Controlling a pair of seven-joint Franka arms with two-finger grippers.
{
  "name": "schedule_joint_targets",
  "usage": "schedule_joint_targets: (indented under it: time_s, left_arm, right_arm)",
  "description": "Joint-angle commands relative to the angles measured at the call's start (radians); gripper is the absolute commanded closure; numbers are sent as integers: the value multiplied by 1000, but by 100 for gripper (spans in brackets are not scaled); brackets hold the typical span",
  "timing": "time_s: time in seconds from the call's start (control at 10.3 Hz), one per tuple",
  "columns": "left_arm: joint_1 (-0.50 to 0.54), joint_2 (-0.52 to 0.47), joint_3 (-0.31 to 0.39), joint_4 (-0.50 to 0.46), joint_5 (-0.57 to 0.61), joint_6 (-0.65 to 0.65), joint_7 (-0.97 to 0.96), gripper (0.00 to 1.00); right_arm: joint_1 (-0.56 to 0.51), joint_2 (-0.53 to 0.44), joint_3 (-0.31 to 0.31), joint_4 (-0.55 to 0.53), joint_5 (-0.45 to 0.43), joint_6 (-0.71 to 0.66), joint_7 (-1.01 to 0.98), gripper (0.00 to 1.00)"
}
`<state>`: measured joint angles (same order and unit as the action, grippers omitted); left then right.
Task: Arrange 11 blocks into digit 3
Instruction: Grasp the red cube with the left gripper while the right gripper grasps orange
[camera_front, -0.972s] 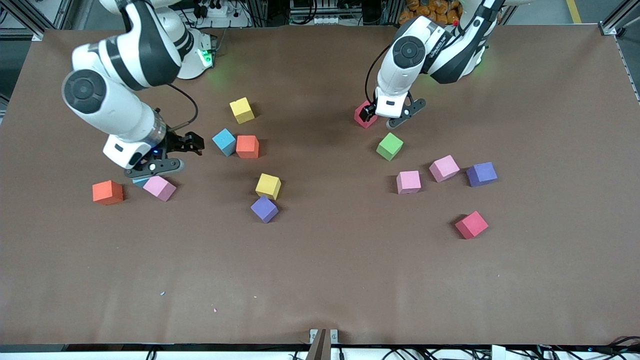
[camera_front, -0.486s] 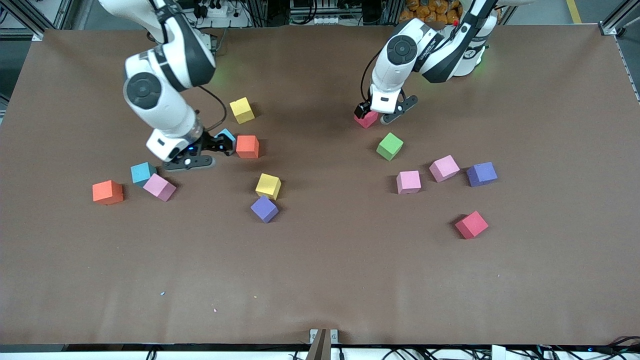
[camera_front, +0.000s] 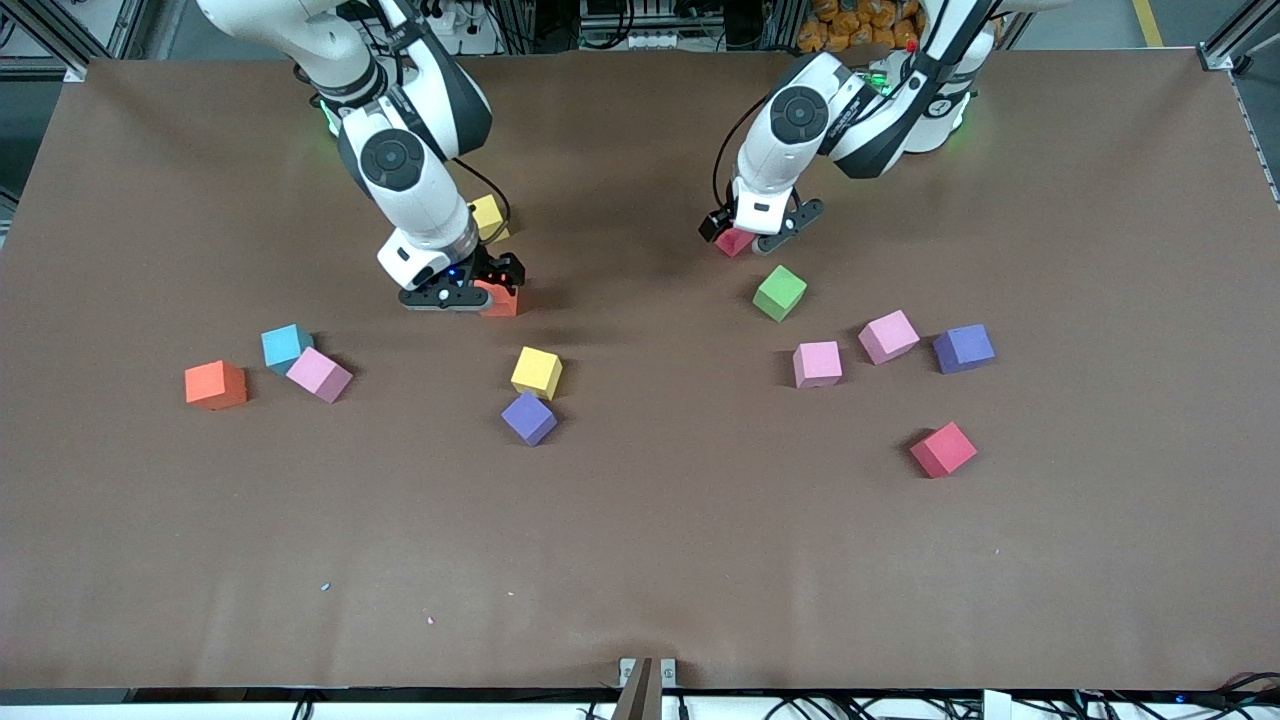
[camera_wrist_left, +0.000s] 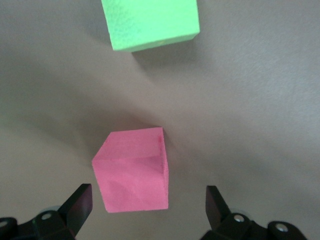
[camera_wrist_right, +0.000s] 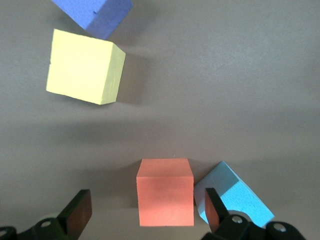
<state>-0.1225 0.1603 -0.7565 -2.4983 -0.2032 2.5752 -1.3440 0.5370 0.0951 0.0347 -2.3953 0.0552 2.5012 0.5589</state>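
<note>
Both grippers are low over blocks in the upper half of the front view, fingers spread wide and holding nothing. The right gripper (camera_front: 474, 292) straddles an orange block (camera_front: 499, 300). In the right wrist view that block (camera_wrist_right: 165, 191) sits between the two fingers (camera_wrist_right: 80, 209), with a blue block (camera_wrist_right: 235, 196) touching its side and a yellow block (camera_wrist_right: 85, 66) and a purple block (camera_wrist_right: 92, 14) farther off. The left gripper (camera_front: 748, 236) brackets a red block (camera_front: 734, 243). In the left wrist view this block (camera_wrist_left: 132, 170) lies between the parted fingers (camera_wrist_left: 216, 205), clear of both, with a green block (camera_wrist_left: 150, 22) near it.

Other blocks lie scattered across the brown table (camera_front: 640, 560) and form no digit. Among them are another yellow block (camera_front: 489, 214) beside the right arm, three pink ones (camera_front: 818, 363), and a second red one (camera_front: 942, 449). Lettering on the left arm's forearm is too small to read.
</note>
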Motion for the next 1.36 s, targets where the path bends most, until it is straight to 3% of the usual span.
schedule_joint_targets:
  time_s: [0.0, 1.07, 1.17, 1.26]
  left_arm:
    - [-2, 44, -3, -4, 62, 25, -24, 0]
    - [4, 142, 8, -11, 163, 25, -43, 0]
    - [4, 143, 8, -11, 163, 25, -43, 29]
    - [-2, 143, 8, -10, 163, 25, -43, 68]
  right_arm:
    - [1, 47, 11, -60, 6, 134, 13, 0]
    - [-2, 113, 14, -90, -6, 180, -25, 0]
    - [0, 113, 14, -91, -6, 179, -24, 0]
    - [0, 115, 16, -91, -6, 179, -24, 0]
